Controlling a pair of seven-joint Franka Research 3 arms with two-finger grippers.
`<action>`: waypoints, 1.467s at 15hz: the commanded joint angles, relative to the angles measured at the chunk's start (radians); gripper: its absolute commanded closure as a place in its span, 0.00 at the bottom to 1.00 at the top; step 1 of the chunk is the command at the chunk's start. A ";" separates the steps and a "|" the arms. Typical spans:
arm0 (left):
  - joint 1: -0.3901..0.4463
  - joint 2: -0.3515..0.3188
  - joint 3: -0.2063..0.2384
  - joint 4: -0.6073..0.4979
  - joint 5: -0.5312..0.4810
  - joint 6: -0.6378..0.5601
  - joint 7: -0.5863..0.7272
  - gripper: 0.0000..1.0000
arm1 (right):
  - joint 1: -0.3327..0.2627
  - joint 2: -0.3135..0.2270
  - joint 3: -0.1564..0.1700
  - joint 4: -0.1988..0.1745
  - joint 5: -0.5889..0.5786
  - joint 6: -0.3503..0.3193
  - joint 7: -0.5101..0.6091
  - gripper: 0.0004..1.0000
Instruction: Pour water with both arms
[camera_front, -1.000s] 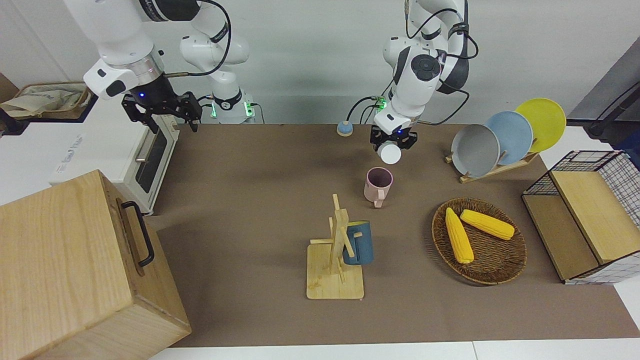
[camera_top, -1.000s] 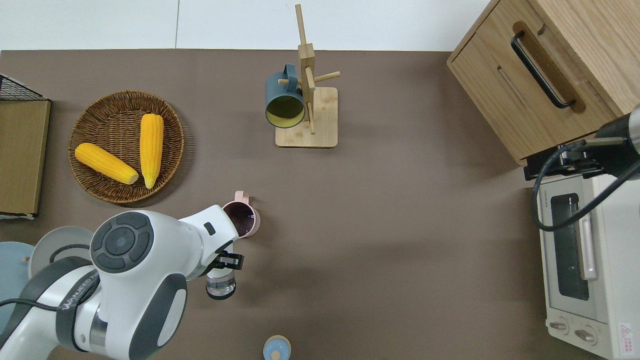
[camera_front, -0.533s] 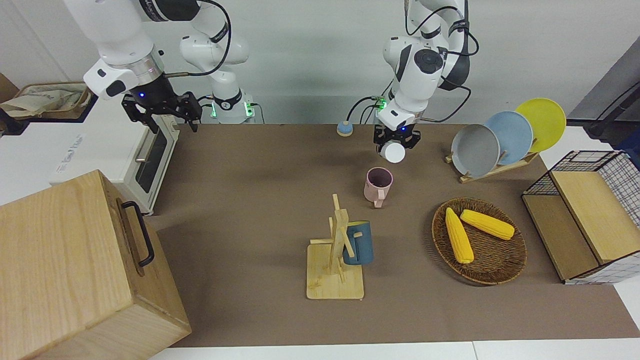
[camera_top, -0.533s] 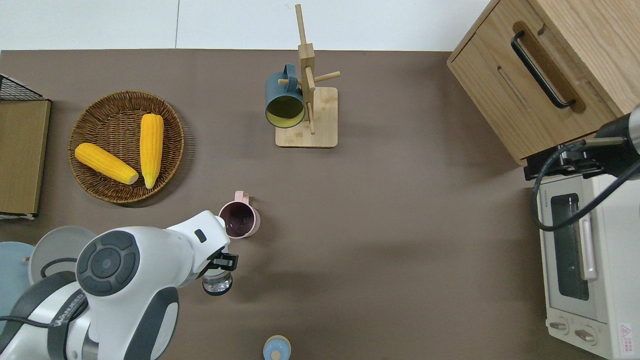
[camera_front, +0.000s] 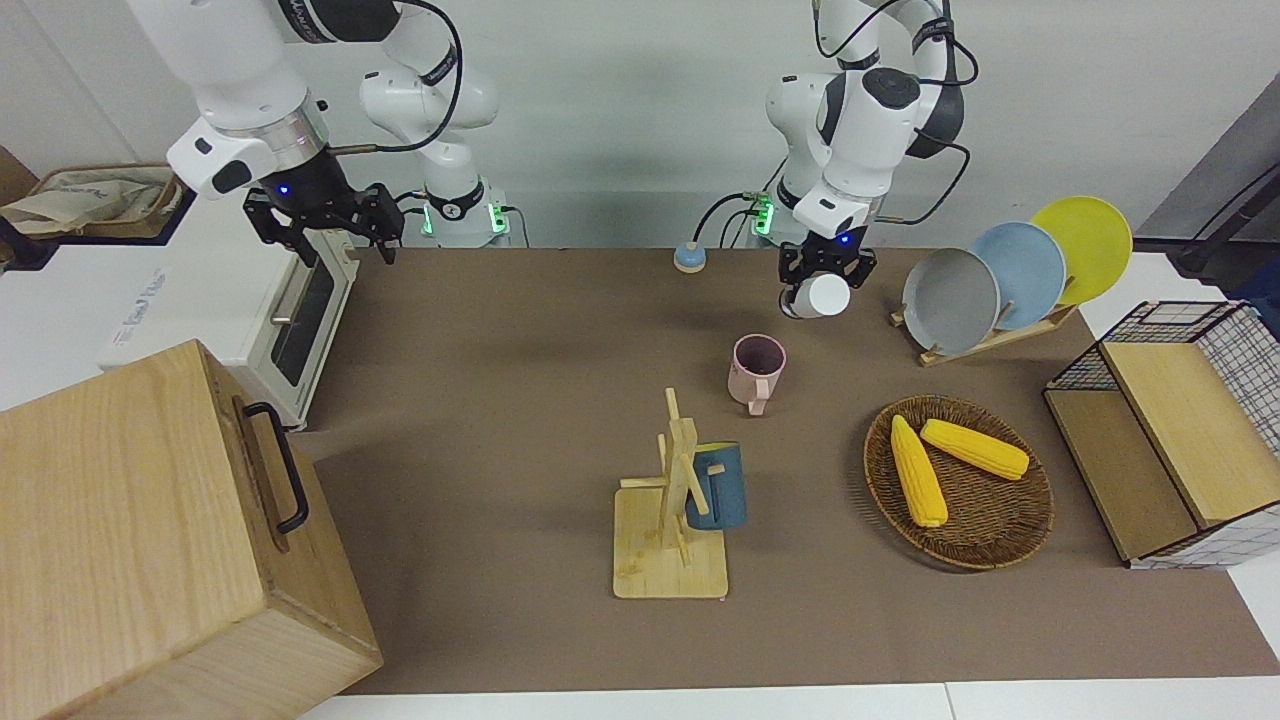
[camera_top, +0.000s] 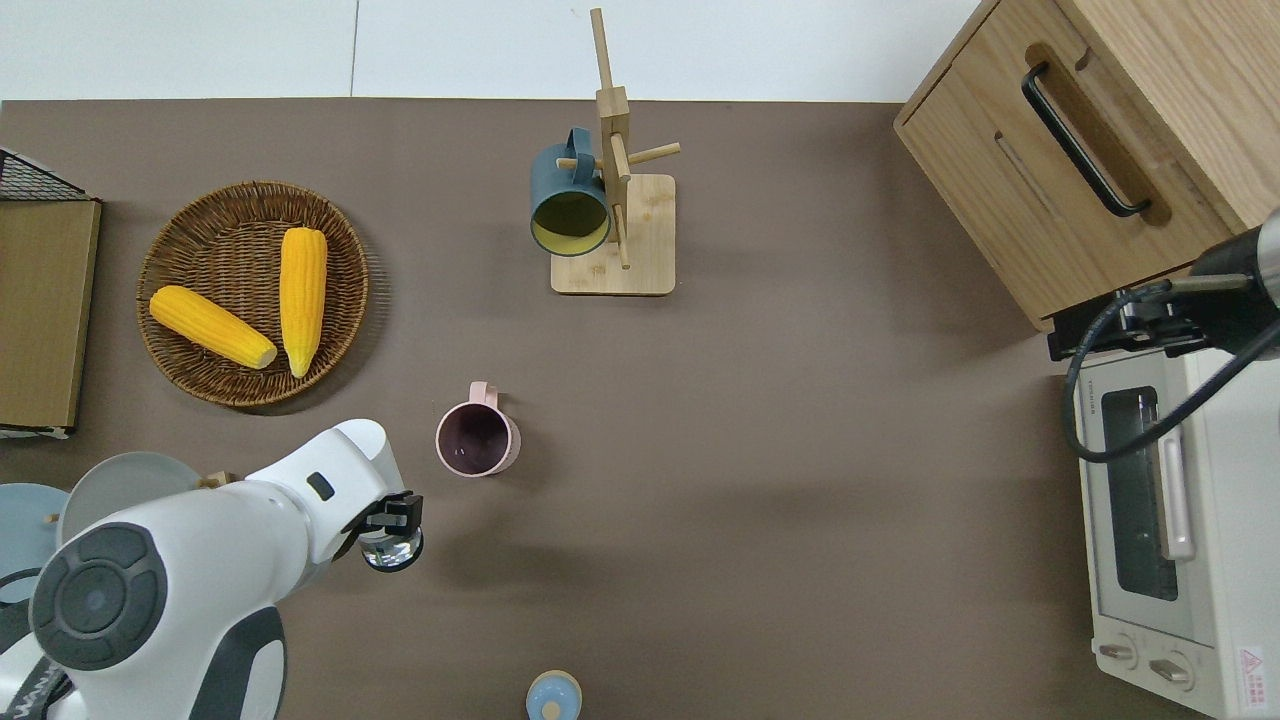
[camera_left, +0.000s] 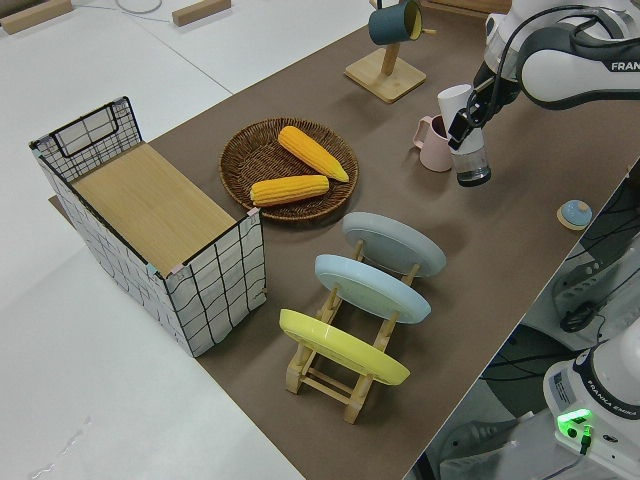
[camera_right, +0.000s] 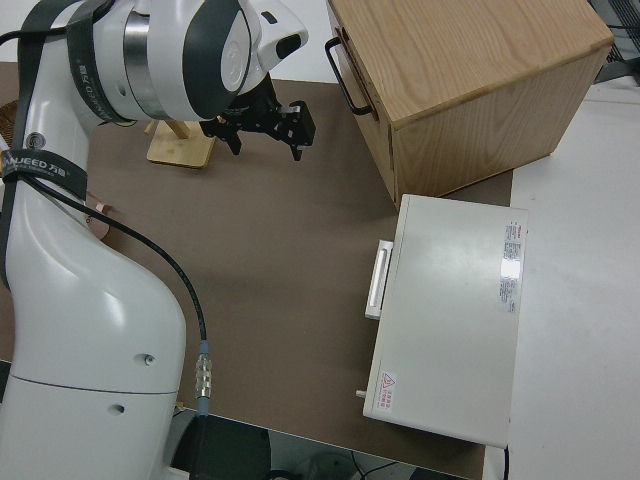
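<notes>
My left gripper (camera_top: 393, 525) (camera_front: 826, 272) (camera_left: 465, 128) is shut on a clear container (camera_top: 392, 550) (camera_front: 828, 297) (camera_left: 472, 166) with a white end. It holds the container in the air, slightly tilted, over bare mat between the pink mug (camera_top: 478, 440) (camera_front: 757, 368) (camera_left: 435, 146) and the plate rack (camera_front: 1000, 275). The mug stands upright on the mat, apart from the container. My right gripper (camera_front: 320, 226) (camera_right: 266, 128) is open, empty and parked.
A small blue lid (camera_top: 553, 697) lies near the robots. A wooden mug tree (camera_top: 612, 200) holds a blue mug (camera_top: 570, 212). A wicker basket (camera_top: 200, 230) holds two corn cobs. A toaster oven (camera_top: 1160, 530), a wooden box (camera_top: 1090, 150) and a wire crate (camera_front: 1170, 430) stand at the table's ends.
My left gripper has carried the container sideways, away from the pink mug and toward the left arm's end of the table. The right arm has not moved.
</notes>
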 joint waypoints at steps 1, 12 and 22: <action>0.070 -0.041 0.001 0.007 0.039 0.034 -0.007 1.00 | -0.009 -0.013 0.004 -0.012 0.020 0.008 -0.022 0.01; 0.360 0.050 0.004 0.285 0.063 0.037 0.108 1.00 | -0.009 -0.013 0.003 -0.012 0.020 0.008 -0.022 0.01; 0.523 0.267 0.024 0.609 0.049 0.036 0.325 1.00 | -0.009 -0.013 0.003 -0.012 0.020 0.008 -0.022 0.01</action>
